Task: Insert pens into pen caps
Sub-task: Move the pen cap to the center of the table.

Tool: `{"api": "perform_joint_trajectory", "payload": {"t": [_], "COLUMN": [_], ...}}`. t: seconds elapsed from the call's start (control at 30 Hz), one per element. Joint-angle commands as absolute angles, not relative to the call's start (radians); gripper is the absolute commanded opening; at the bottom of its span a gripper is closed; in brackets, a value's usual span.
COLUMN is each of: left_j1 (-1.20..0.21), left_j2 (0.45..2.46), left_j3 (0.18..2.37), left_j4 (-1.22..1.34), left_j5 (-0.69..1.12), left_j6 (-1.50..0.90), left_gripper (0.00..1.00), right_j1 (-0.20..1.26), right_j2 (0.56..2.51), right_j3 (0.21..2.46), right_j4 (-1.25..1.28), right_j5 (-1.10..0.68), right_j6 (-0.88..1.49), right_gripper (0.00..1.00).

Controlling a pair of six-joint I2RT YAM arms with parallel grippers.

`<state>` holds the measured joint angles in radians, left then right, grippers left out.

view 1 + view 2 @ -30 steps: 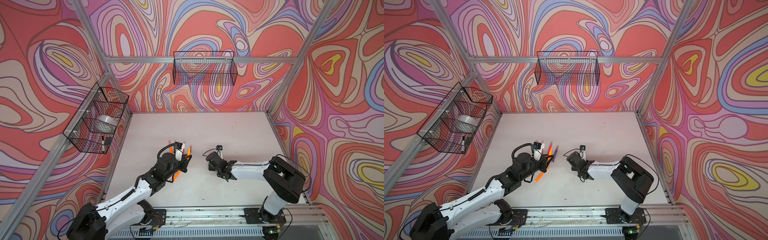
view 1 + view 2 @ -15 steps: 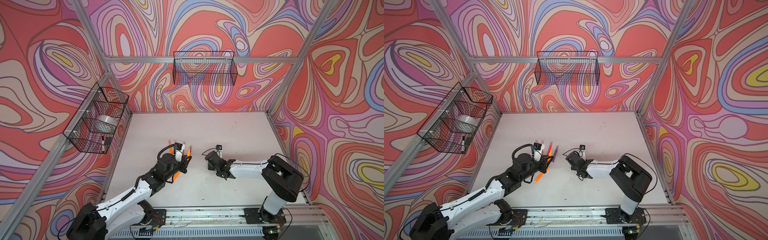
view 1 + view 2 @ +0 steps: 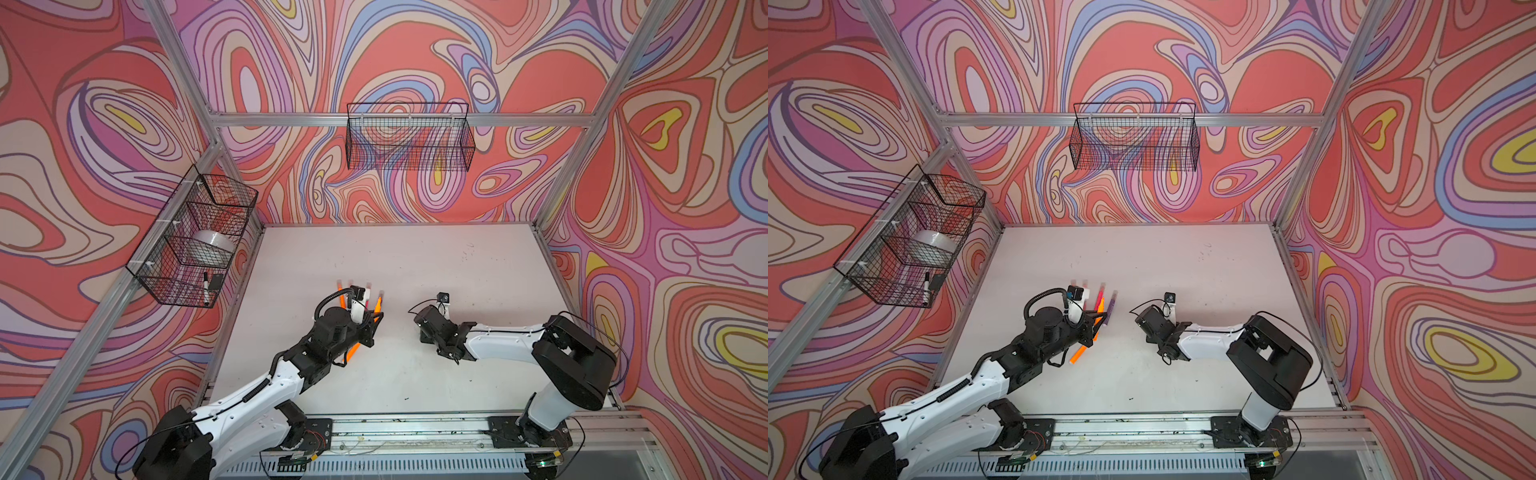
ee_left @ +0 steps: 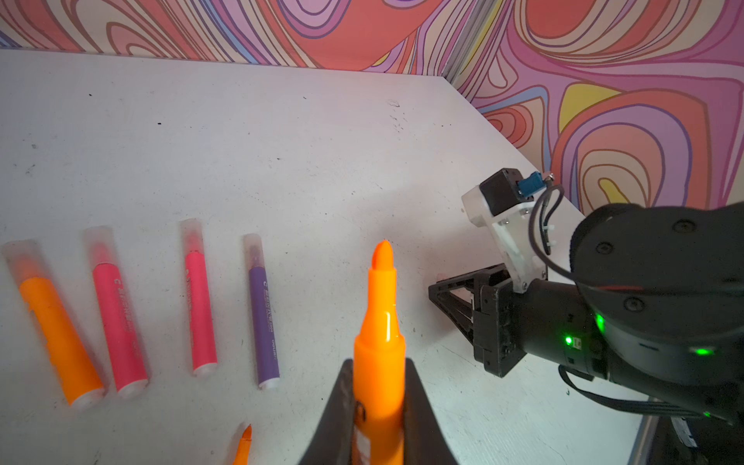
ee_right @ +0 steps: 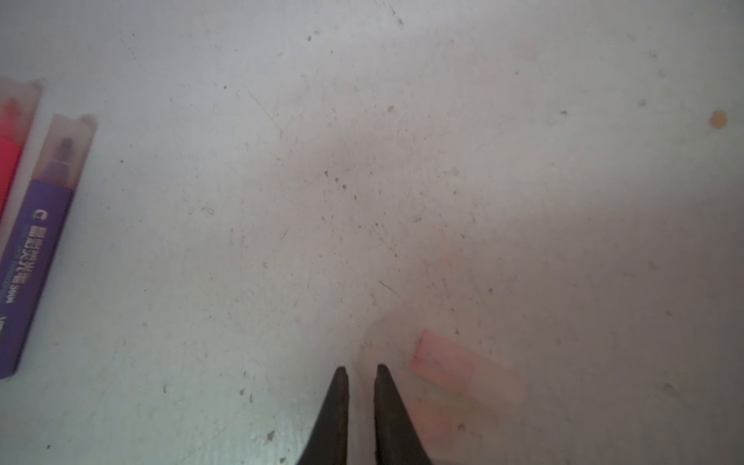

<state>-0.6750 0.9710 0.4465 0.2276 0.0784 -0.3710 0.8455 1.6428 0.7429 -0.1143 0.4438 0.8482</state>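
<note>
Closed since a second ago, my right claw sits empty beside a pale cap, open table ahead; left claw grips orange pen.

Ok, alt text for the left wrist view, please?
The left gripper holds an uncapped orange pen over a white table. Four capped pens lie in a row beside it, orange, pink, pink, purple; the right gripper sits nearby.

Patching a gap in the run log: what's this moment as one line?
left gripper: shut on uncapped orange pen | right gripper: shut, loose cap beside it | four capped pens lying flat
</note>
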Motion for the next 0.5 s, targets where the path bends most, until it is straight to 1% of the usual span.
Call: {"api": "perform_joint_trajectory", "payload": {"t": [0.0, 0.3, 0.47], "left_j1": [-0.675, -0.675, -0.675], "left_j2": [0.951, 0.946, 0.946], "left_j3": [0.435, 0.436, 0.439], "left_j4": [0.242, 0.241, 0.237], "left_j5": [0.083, 0.087, 0.093], "left_j6": [-0.371, -0.373, -0.379], "left_gripper": [0.00, 0.00, 0.00], "right_j1": [0.841, 0.842, 0.841], "right_j2": [1.604, 1.515, 1.500], "right_j3": [0.711, 0.634, 0.615], "right_j4": [-0.141, -0.180, -0.217], "right_j5": [0.446, 0.433, 0.453], "right_j6": [0.880, 0.917, 0.937], "right_gripper": [0.13, 0.12, 0.12]}}
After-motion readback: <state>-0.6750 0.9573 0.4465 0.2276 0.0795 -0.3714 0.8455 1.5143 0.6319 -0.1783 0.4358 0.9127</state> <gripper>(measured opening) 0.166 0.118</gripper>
